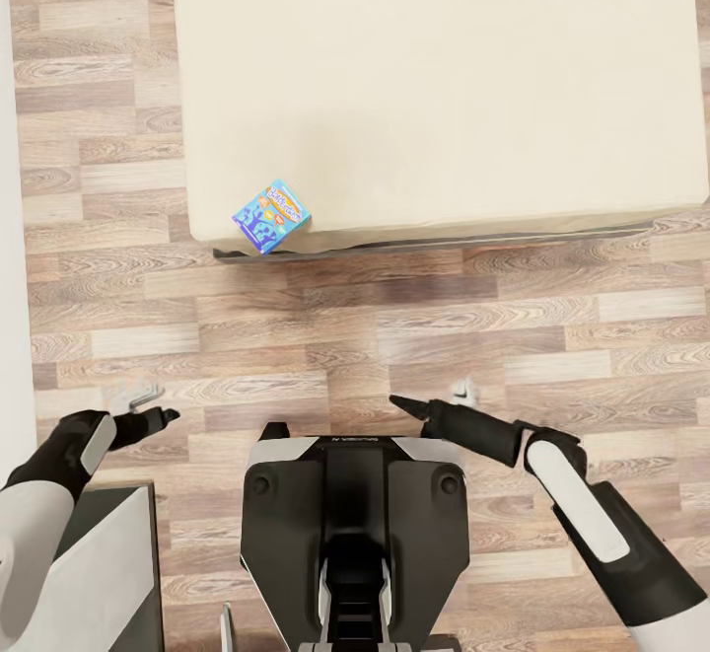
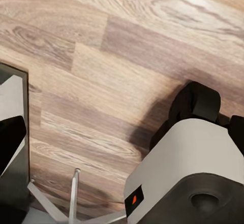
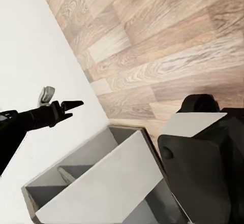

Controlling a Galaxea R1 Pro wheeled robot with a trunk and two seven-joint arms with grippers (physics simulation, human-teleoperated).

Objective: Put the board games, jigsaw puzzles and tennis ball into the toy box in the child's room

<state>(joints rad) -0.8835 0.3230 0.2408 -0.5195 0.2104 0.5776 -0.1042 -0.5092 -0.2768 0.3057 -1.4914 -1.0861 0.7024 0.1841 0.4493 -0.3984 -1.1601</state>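
Start at your left: the left gripper (image 1: 168,417) hangs over the plank floor (image 1: 394,326) with nothing between its fingers, and from these pictures you cannot tell for sure whether the jaws are parted or closed. Just under that arm sits the corner of a grey piece of furniture (image 1: 118,553), right beside your base (image 1: 355,524). If you swing the trunk or roll forward carelessly, that elbow may clip it.

Moving right, the small blue board game (image 1: 271,216) lies on the bed (image 1: 444,80), at the very corner of the mattress, nearest you and toward your left. It looks slightly tilted and close to the edge. That is your main risk: a push from a fingertip instead of a clean pinch could slide it off onto the floor, where it is much harder to pick up. Come down on it from above or from the mattress side, not from the floor side.

Farther right, the right gripper (image 1: 406,403) also hovers over bare floor, carrying nothing; its fingers look spread wide apart, though you should not trust that fully. Both arms are well apart from the game, so you must drive closer, and the bed's low grey frame (image 1: 434,244) could catch your base if you overshoot.
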